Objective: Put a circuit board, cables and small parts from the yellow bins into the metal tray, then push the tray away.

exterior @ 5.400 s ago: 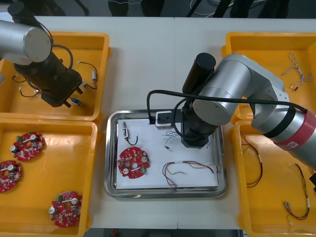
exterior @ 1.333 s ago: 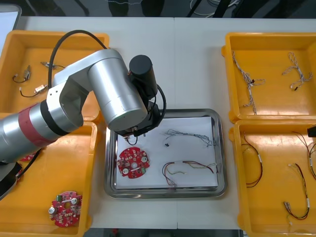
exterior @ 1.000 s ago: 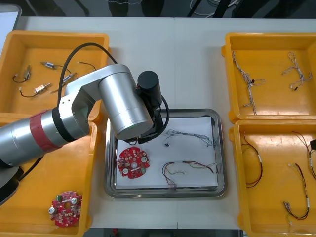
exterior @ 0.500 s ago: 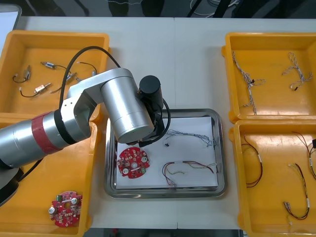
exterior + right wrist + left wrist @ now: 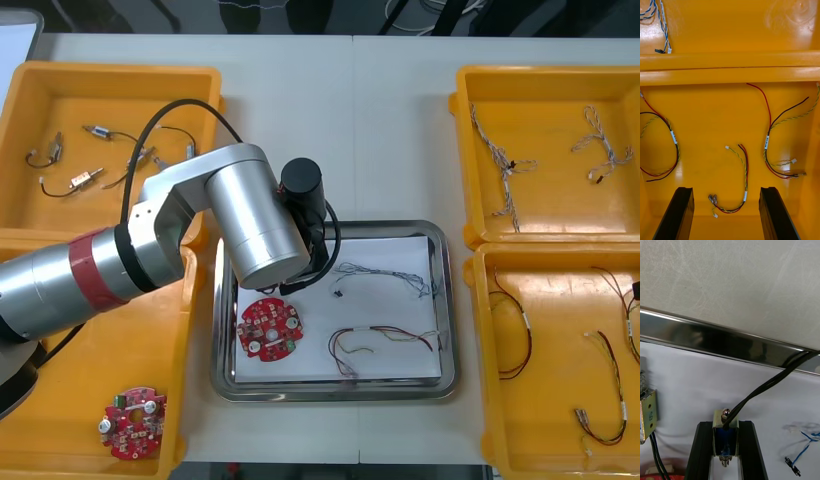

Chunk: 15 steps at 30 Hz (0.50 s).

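In the front view the left arm [image 5: 250,225], a smooth silver cylinder with a red band, reaches across to the far left corner of the metal tray [image 5: 330,392], which sits on the pale tabletop [image 5: 340,120] between the yellow bins [image 5: 205,150]. The arm's bulk covers whatever it carries there. The tray has a shiny rounded rim and a white inside. On it lie a round red circuit board [image 5: 268,328], a thin twisted blue and white cable [image 5: 385,274] and a looped red and yellow cable [image 5: 385,338]. The far left bin holds small metal parts [image 5: 85,180] on thin leads. The right wrist view shows the right tool [image 5: 726,215] over the glossy floor of the near right bin [image 5: 730,71]. Its flat black fingers [image 5: 679,213] stand wide apart and hold nothing, and a curled red and yellow lead [image 5: 743,180] lies between them. The left wrist view shows what the front view hides. The left tool [image 5: 725,450] is clamped on a small boxy metal part [image 5: 725,427], whose black cable [image 5: 767,386] arcs across the tray's mirror-like rim. The part is over the white liner, just inside that rim. A second small metal part [image 5: 647,416], with a coil spring, lies to one side.
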### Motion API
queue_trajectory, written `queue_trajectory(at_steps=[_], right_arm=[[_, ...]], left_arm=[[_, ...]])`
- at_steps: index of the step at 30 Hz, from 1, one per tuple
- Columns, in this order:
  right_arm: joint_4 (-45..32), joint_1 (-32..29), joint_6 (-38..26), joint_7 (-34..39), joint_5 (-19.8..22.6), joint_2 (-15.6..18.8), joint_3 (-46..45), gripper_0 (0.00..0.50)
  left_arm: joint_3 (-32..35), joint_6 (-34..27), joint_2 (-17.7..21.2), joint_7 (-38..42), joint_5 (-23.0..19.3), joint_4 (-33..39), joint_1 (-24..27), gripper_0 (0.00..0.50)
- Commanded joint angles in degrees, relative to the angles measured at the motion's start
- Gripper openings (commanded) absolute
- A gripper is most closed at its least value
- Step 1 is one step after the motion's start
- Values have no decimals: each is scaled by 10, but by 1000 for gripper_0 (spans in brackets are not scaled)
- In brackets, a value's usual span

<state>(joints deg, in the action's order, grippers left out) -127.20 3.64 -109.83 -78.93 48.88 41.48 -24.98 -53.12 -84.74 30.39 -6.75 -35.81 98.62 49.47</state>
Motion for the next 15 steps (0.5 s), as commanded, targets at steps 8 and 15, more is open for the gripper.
queue_trajectory(at_steps=[8,15], right_arm=[[-18,8,-2,18,-2,-3,-17,500],[-18,8,-2,19,0,-3,-17,500]], left_arm=[[-9,11,-11,-9,5,8,8,168],[-9,11,-10,-3,7,16,7,462]])
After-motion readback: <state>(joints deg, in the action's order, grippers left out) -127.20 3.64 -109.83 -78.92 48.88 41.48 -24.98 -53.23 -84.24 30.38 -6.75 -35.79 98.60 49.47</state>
